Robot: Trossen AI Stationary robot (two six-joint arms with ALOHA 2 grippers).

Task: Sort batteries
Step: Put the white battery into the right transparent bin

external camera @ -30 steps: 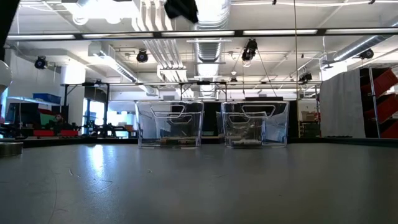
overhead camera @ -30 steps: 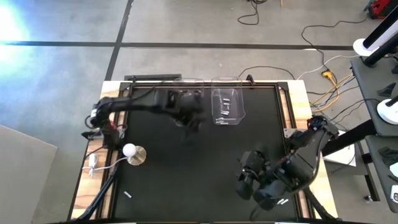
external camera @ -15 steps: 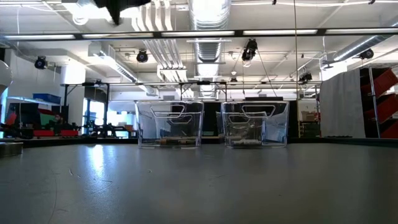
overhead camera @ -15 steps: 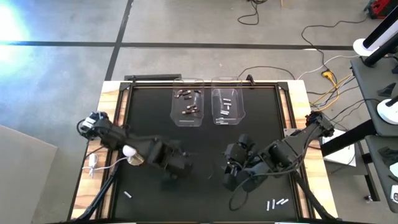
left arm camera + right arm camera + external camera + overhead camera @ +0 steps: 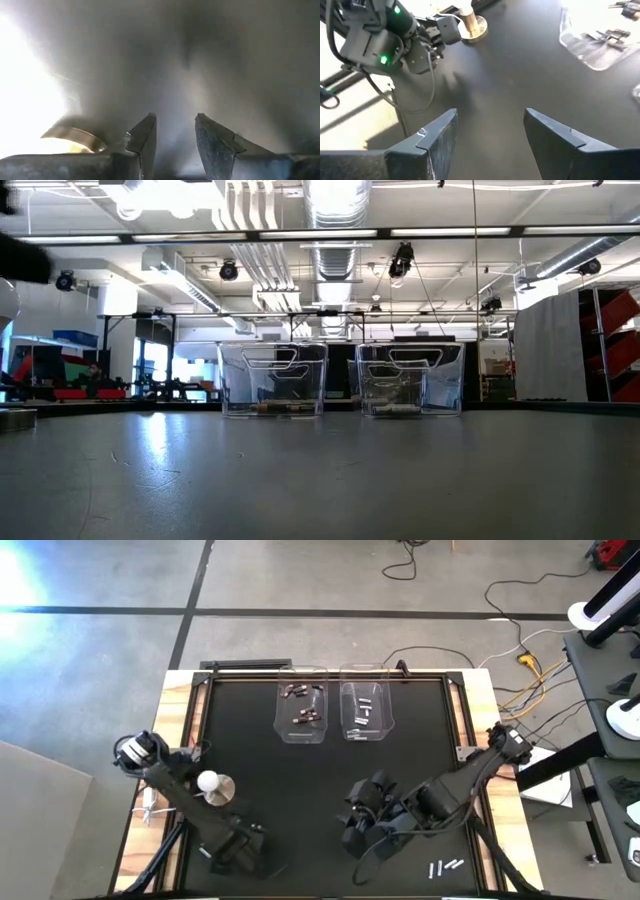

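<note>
dark, copper-tinted batteries lie in the left clear bin, silvery ones in the right bin, three more loose at the near right edge; since before, left gripper has swung from the bins to the near-left corner, right gripper moved leftward; both stand apart, empty

Both arms are dark, near-black, built of blocky jointed segments — the left arm at the high view's lower left, the right arm at lower right. Green lights glow on the left arm's housing, thin black cables looping beneath — fingers are flat, angular, dark.
</note>
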